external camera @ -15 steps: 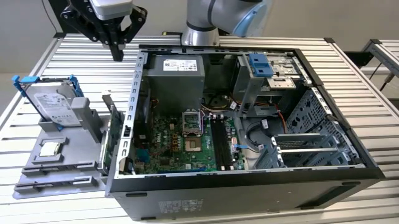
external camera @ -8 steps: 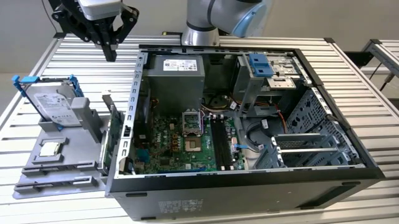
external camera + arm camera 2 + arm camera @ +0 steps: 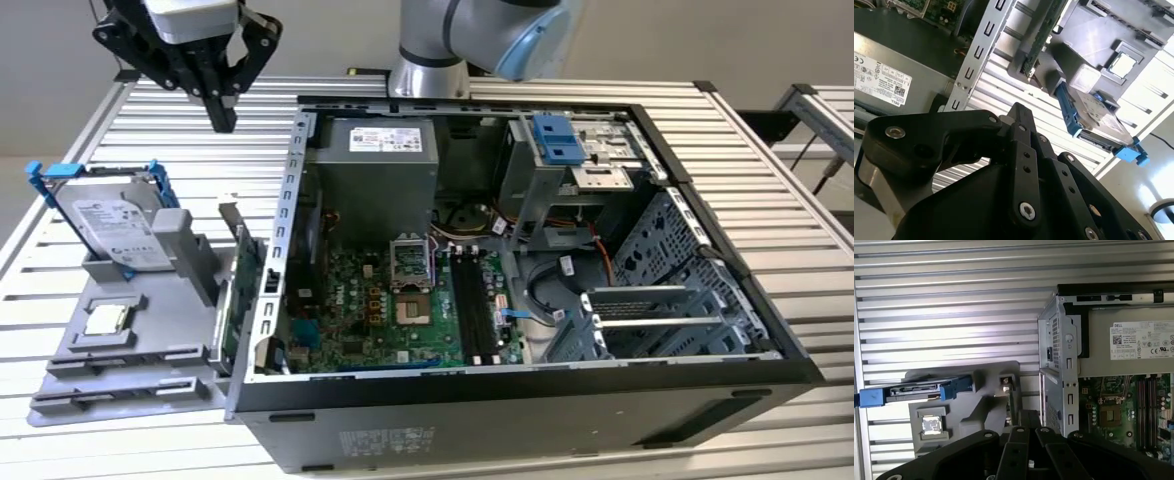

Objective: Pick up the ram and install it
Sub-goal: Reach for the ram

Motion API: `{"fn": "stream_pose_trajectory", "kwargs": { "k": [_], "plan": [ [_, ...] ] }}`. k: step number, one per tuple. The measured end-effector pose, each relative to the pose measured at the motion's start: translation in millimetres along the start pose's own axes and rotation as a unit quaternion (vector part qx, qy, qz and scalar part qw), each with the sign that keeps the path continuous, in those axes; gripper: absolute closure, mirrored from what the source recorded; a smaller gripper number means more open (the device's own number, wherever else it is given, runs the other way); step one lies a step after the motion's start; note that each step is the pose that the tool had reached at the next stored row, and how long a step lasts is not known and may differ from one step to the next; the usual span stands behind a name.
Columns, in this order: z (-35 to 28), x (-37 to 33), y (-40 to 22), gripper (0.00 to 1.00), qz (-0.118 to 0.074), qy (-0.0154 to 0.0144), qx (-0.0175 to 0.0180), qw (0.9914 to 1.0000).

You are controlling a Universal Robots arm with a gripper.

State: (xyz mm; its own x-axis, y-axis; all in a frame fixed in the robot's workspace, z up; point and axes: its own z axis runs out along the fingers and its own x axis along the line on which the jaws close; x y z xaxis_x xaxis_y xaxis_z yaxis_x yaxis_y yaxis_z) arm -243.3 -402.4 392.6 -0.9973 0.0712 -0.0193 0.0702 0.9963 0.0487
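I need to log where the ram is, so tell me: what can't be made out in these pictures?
1. Slim dark ram stick: cannot be picked out for sure; anything thin at the grey plastic holder stands edge-on in the exterior view.
2. Long black memory slots: filled or empty, too dark and small, exterior view.
3. Part of that holder: hidden behind the black robot hand, first wrist view.

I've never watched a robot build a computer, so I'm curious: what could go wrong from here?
1. The tray is crowded: the drive, chip and green card sit close together, so the jaws, hanging empty above the table, might bump a neighbour.
2. The slots lie deep inside the case, beside cables; the arm could catch a wall or wire.
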Motion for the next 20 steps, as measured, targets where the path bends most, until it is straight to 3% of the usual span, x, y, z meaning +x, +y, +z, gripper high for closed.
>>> {"fn": "stream_pose_trajectory", "kwargs": {
  "k": [20],
  "plan": [
    [-0.8,31.2,-4.6,1.00,0.000,0.0000,0.0000,1.00000]
  ]
}}
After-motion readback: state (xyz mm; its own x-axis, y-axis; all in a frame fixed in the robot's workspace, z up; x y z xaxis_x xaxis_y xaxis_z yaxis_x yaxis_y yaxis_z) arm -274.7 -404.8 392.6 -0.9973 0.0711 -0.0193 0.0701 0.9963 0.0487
